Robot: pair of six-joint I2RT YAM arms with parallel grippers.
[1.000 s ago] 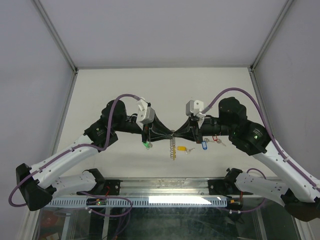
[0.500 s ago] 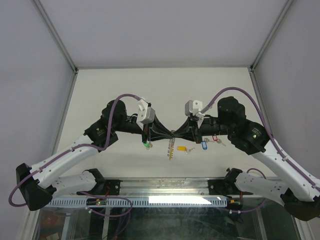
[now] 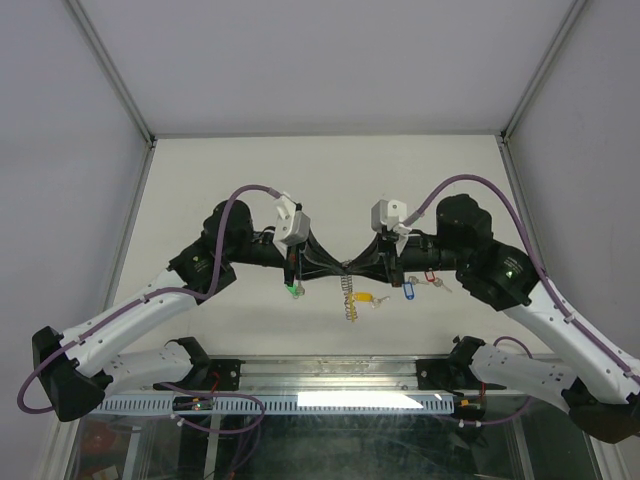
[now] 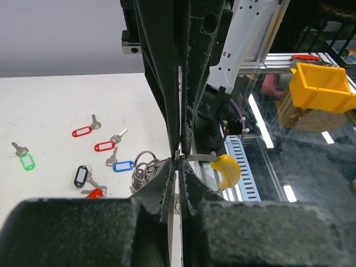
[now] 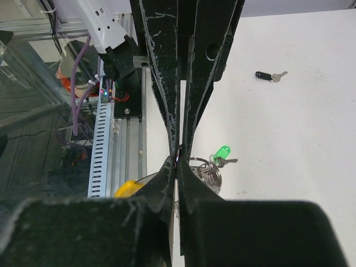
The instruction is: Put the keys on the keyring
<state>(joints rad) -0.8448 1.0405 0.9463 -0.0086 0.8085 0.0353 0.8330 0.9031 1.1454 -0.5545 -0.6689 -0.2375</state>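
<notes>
Grippers: left gripper (image 4: 178, 167) and right gripper (image 5: 178, 163) meet tip to tip above the white table (image 3: 200, 180), each with its jaws pressed together.
Grip: both pinch the keyring (image 3: 347, 296) at the meeting point. In the left wrist view a flat silver strip of it leaves the tips toward 3 o'clock.
Fingers: black, rough-surfaced, flecked with pale scuffs, tapering to thin wedges.
Keyring: silvery chain-like coil hanging from the tips toward 6 o'clock in the top view, with a curved yellow segment (image 4: 228, 170).
Writing: tag inserts too small to read.
Keys: small silver metal blades with oval plastic tags, lying on the table.
Nearest keys, top view: green-tagged key (image 3: 294, 290) at 8 o'clock of the tips; blue-tagged key (image 3: 408, 292) and red-tagged key (image 3: 432, 279) at 4 o'clock.
Farther keys: black-tagged key (image 4: 81, 176) at 9 o'clock in the left wrist view, a second green tag beyond it.
Container: open-topped yellow plastic bin (image 4: 320, 86) at 2 o'clock behind glass, contents hidden.
</notes>
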